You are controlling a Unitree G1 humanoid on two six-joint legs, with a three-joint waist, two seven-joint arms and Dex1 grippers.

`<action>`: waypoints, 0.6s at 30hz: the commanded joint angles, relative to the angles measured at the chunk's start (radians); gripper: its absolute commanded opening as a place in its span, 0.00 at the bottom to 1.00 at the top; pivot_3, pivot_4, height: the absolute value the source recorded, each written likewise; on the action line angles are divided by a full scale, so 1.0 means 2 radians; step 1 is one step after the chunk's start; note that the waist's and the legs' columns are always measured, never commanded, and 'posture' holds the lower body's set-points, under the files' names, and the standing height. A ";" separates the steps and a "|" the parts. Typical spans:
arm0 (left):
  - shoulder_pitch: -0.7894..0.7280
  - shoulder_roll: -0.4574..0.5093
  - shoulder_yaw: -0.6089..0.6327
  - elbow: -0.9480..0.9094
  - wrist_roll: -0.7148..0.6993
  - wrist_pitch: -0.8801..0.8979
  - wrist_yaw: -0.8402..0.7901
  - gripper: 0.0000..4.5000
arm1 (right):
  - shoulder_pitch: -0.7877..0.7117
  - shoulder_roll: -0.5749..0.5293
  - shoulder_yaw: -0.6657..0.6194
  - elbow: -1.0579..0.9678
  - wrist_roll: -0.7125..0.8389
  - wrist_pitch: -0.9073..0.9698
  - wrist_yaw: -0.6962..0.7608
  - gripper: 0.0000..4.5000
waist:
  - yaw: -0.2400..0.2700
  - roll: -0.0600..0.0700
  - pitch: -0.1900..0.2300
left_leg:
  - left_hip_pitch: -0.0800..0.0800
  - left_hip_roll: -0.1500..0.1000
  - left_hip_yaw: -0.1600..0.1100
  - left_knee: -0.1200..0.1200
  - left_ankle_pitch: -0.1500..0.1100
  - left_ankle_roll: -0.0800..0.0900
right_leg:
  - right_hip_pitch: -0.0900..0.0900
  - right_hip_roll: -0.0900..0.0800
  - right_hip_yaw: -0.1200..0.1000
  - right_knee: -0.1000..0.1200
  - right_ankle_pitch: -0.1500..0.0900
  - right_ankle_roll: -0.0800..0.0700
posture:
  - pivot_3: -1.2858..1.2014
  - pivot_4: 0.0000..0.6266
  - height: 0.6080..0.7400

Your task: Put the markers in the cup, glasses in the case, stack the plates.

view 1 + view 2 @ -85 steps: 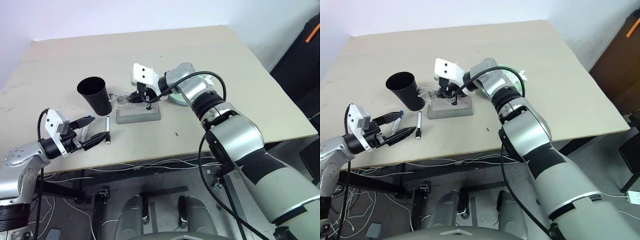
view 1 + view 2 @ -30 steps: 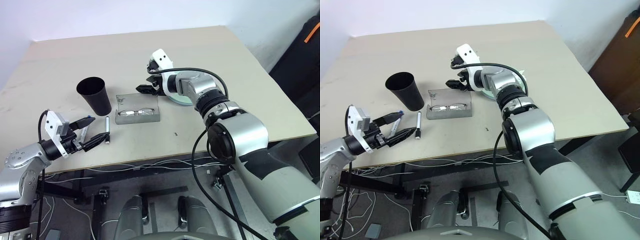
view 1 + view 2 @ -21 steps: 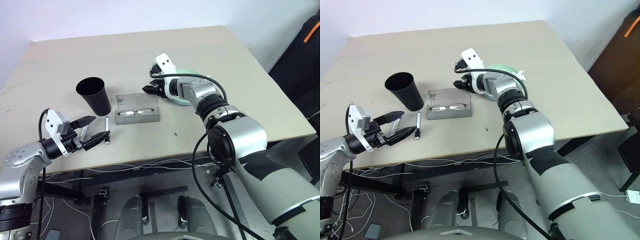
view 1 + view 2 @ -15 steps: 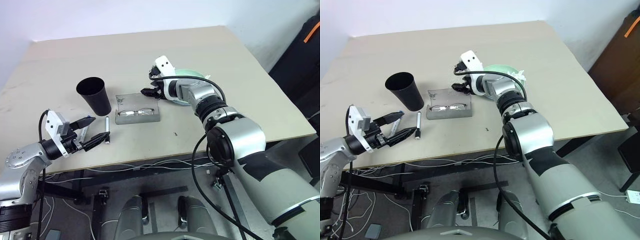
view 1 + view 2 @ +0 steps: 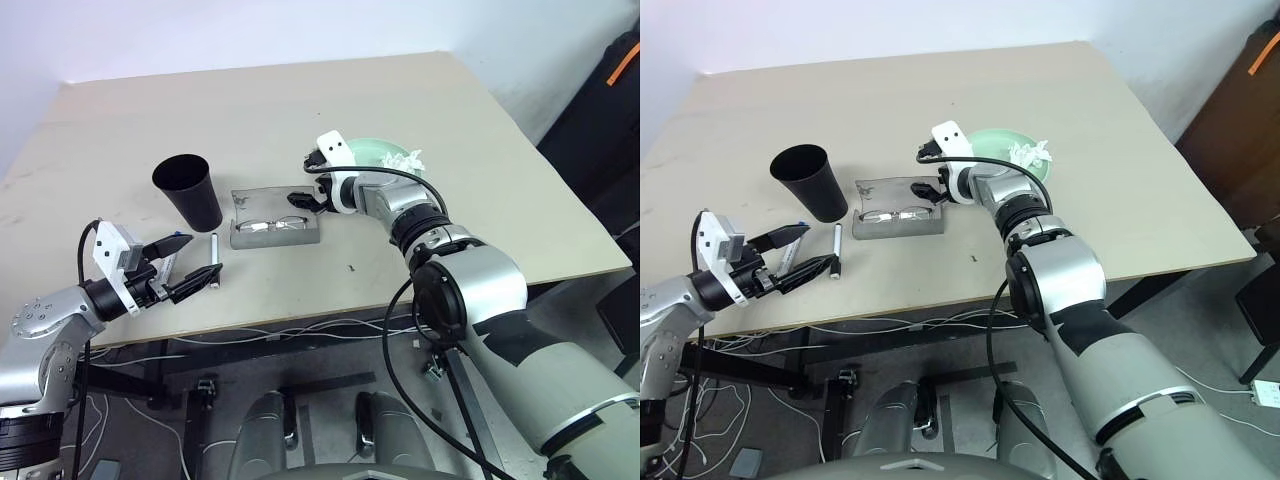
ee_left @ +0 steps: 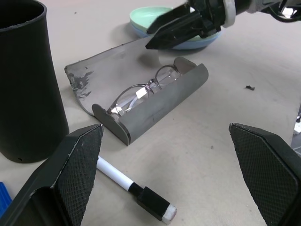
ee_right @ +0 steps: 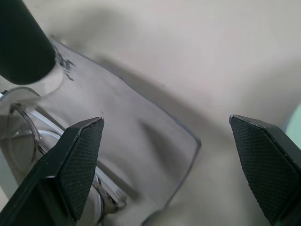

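The grey case (image 5: 275,218) lies open on the table with the glasses (image 5: 270,225) inside it. My right gripper (image 5: 303,197) hovers open at the case's raised lid (image 7: 136,136), holding nothing. The black cup (image 5: 190,190) stands upright just left of the case. A black-capped marker (image 6: 136,188) lies on the table in front of the cup, and the blue cap of another marker (image 6: 3,207) peeks in beside it. My left gripper (image 5: 200,255) is open and empty, low over the markers. The mint green plate (image 5: 375,150) rests on the light blue plate (image 6: 202,42).
A crumpled white tissue (image 5: 405,160) lies on the green plate. A small dark speck (image 5: 351,267) sits on the table in front of the case. The table's front edge (image 5: 300,320) runs close in front of the markers.
My right gripper has come down and back from beside the plates to the case's lid, and its fingers have spread wider. The left arm has not moved.
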 commanded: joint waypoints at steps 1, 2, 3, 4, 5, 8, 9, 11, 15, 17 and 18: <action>0.008 0.003 0.020 -0.014 -0.007 -0.008 -0.002 1.00 | -0.010 0.001 -0.012 -0.005 0.009 0.009 0.025 1.00 | -0.003 0.000 0.000 | 0.000 0.000 0.000 0.000 0.000 0.000 | 0.000 0.000 0.000 0.000 0.000 0.000 | 0.52 0.24 0.99; 0.010 0.003 0.021 -0.013 -0.007 -0.010 -0.003 1.00 | -0.011 0.001 -0.013 -0.005 0.010 0.011 0.030 1.00 | -0.004 0.000 0.000 | 0.000 0.000 0.000 0.000 0.000 0.000 | 0.000 0.000 0.000 0.000 0.000 0.000 | 0.52 0.24 0.99; 0.012 0.003 0.021 -0.012 -0.007 -0.012 -0.004 1.00 | -0.011 0.002 -0.013 -0.006 0.009 0.010 0.036 1.00 | -0.006 0.000 0.000 | 0.000 0.000 0.000 0.000 0.000 0.000 | 0.000 0.000 0.000 0.000 0.000 0.000 | 0.52 0.24 0.99; 0.013 0.002 0.021 -0.011 -0.006 -0.014 -0.005 1.00 | -0.012 0.002 -0.011 -0.006 0.007 0.009 0.041 1.00 | -0.007 0.000 0.000 | 0.000 0.000 0.000 0.000 0.000 0.000 | 0.000 0.000 0.000 0.000 0.000 0.000 | 0.52 0.24 0.99; 0.014 0.002 0.021 -0.010 -0.006 -0.015 -0.005 1.00 | -0.012 0.002 -0.010 -0.007 0.006 0.008 0.048 1.00 | -0.007 0.000 0.000 | 0.000 0.000 0.000 0.000 0.000 0.000 | 0.000 0.000 0.000 0.000 0.000 0.000 | 0.52 0.24 0.99; 0.014 0.002 0.021 -0.003 -0.005 -0.020 -0.008 1.00 | -0.014 0.001 -0.005 -0.008 0.004 0.010 0.088 1.00 | -0.007 0.000 0.000 | 0.000 0.000 0.000 0.000 0.000 0.000 | 0.000 0.000 0.000 0.000 0.000 0.000 | 0.52 0.24 0.99; 0.013 0.002 0.022 -0.002 -0.005 -0.021 -0.009 1.00 | -0.014 0.001 -0.004 -0.008 0.003 0.010 0.097 1.00 | -0.007 0.000 0.000 | 0.000 0.000 0.000 0.000 0.000 0.000 | 0.000 0.000 0.000 0.000 0.000 0.000 | 0.52 0.24 0.99; 0.014 0.002 0.021 0.001 -0.005 -0.024 -0.011 1.00 | -0.014 -0.001 -0.001 -0.009 0.002 0.012 0.119 1.00 | -0.007 0.000 0.000 | 0.000 0.000 0.000 0.000 0.000 0.000 | 0.000 0.000 0.000 0.000 0.000 0.000 | 0.52 0.24 0.99; 0.013 0.003 0.020 0.010 -0.005 -0.030 -0.016 1.00 | -0.013 -0.003 0.004 -0.010 0.000 0.012 0.145 1.00 | -0.007 0.000 0.000 | 0.000 0.000 0.000 0.000 0.000 0.000 | 0.000 0.000 0.000 0.000 0.000 0.000 | 0.52 0.24 0.99; 0.011 0.003 0.019 0.016 -0.004 -0.034 -0.018 1.00 | -0.014 -0.005 0.005 -0.010 0.000 0.013 0.154 1.00 | -0.008 0.000 0.000 | 0.000 0.000 0.000 0.000 0.000 0.000 | 0.000 0.000 0.000 0.000 0.000 0.000 | 0.52 0.24 0.99; 0.009 0.004 0.018 0.019 -0.004 -0.035 -0.020 1.00 | -0.014 -0.006 0.007 -0.011 0.000 0.013 0.162 1.00 | -0.008 0.000 0.000 | 0.000 0.000 0.000 0.000 0.000 0.000 | 0.000 0.000 0.000 0.000 0.000 0.000 | 0.52 0.24 0.99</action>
